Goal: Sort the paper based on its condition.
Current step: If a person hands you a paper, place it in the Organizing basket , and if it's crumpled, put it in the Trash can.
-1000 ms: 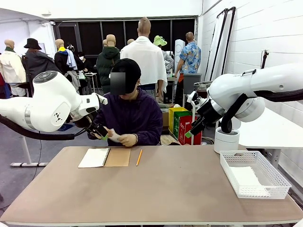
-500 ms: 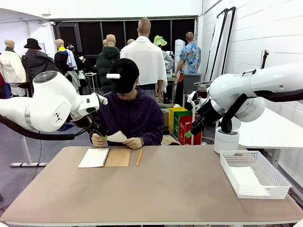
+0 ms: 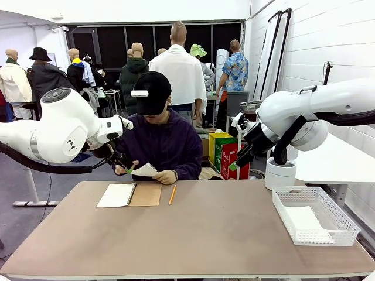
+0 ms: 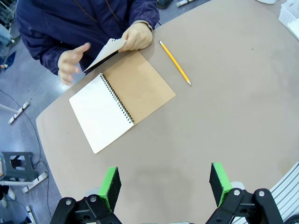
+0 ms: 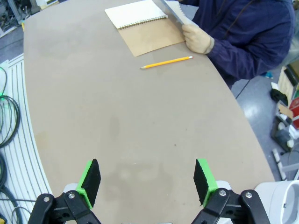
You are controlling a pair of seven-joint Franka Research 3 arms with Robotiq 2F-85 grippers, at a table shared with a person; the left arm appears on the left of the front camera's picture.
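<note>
A brown table (image 3: 193,234) takes up the lower half of the front view. A person in a dark top sits at its far edge, with a crowded room behind.

The left gripper (image 4: 164,175) hangs above the table. Its green-padded fingers are spread wide with nothing between them, and the left wrist view shows bare tabletop beneath. In the front view it sits at middle left, close to the person's hands.

Beyond it, toward the upper left of the wrist view, an open spiral notebook (image 4: 121,105) lies flat. One side shows a white page and the other the brown cover. A yellow pencil (image 4: 175,69) lies near the cover's right edge, not touching it.

Above the notebook, at the top middle of that view, the person's hand (image 4: 136,36) pinches one loose sheet of paper (image 4: 105,53). The sheet is lifted off the table and tilted. The other hand (image 4: 71,65) is open beside the sheet at upper left; whether it touches the sheet cannot be told.

The right gripper (image 5: 147,179) is also raised, spread wide and empty, over bare table. In the front view it sits at middle right, well apart from the notebook.

At the lower right of the front view a white mesh basket (image 3: 281,213) stands on the table, with flat white paper (image 3: 307,221) lying inside it.
</note>
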